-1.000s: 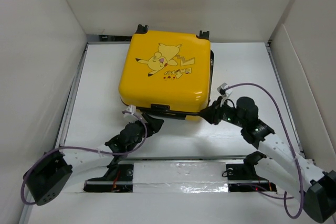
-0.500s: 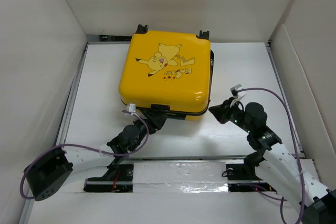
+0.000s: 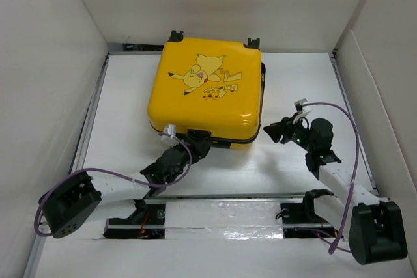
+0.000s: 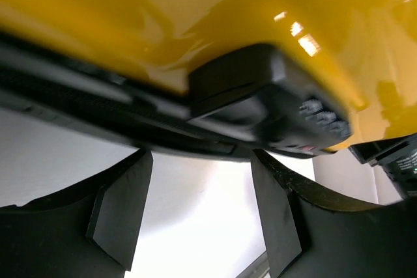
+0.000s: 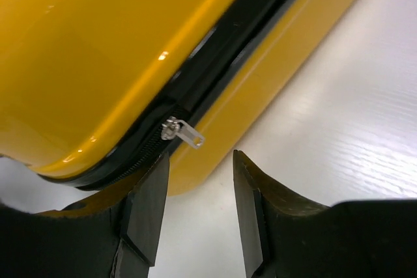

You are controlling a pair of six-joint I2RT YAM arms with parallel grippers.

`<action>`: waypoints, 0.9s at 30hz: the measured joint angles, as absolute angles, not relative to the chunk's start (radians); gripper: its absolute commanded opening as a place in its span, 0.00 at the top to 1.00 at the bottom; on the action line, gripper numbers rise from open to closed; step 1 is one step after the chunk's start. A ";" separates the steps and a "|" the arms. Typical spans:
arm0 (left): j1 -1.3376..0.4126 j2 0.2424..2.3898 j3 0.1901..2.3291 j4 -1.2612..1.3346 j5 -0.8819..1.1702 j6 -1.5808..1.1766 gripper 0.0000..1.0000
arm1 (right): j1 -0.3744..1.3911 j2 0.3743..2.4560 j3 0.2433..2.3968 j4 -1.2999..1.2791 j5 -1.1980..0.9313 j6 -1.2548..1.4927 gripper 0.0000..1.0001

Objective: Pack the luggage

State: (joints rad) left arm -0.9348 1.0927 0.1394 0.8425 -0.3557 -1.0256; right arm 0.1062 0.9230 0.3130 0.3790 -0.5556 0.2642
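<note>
luggage [image 4: 195,4] cut off in wrist views, lock [image 4: 280,105] digits seemingly unreadable

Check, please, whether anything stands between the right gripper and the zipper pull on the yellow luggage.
Nothing visible does. In the right wrist view the right gripper is open, and the zipper pull hangs from the black seam of the luggage just beyond the fingertips, with no other object in the gap.
</note>
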 measured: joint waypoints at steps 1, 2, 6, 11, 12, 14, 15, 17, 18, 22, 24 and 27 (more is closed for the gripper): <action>-0.935 1.099 0.150 0.842 -0.356 -1.021 0.42 | 0.105 0.944 0.313 0.410 -0.583 0.263 0.53; -0.935 1.105 0.158 0.840 -0.356 -1.016 0.42 | 0.105 0.970 0.313 0.451 -0.612 0.261 0.54; -0.935 1.136 0.161 0.841 -0.348 -1.004 0.43 | 0.100 1.105 0.319 0.612 -0.718 0.261 0.56; -0.934 1.145 0.165 0.841 -0.342 -0.996 0.44 | 0.072 1.303 0.329 0.849 -0.868 0.308 0.52; -0.934 1.145 0.165 0.841 -0.342 -0.995 0.44 | 0.071 1.334 0.329 0.892 -0.892 0.317 0.52; -0.932 1.145 0.165 0.842 -0.340 -0.993 0.45 | 0.070 1.391 0.331 0.979 -0.926 0.342 0.53; -0.929 1.145 0.165 0.842 -0.339 -0.992 0.45 | 0.070 1.415 0.332 1.015 -0.940 0.353 0.54; -0.927 1.145 0.165 0.843 -0.337 -0.992 0.45 | 0.071 1.457 0.340 1.075 -0.972 0.377 0.64; -0.925 1.145 0.165 0.844 -0.336 -0.992 0.46 | 0.071 1.474 0.346 1.098 -0.986 0.392 0.66; -0.913 1.145 0.165 0.846 -0.333 -0.990 0.47 | 0.073 1.526 0.356 1.190 -1.022 0.445 0.69; -0.908 1.145 0.163 0.847 -0.331 -0.989 0.49 | 0.073 1.541 0.355 1.224 -1.029 0.467 0.75; -0.907 1.149 0.163 0.847 -0.329 -0.988 0.51 | 0.076 1.546 0.336 1.259 -1.029 0.490 0.83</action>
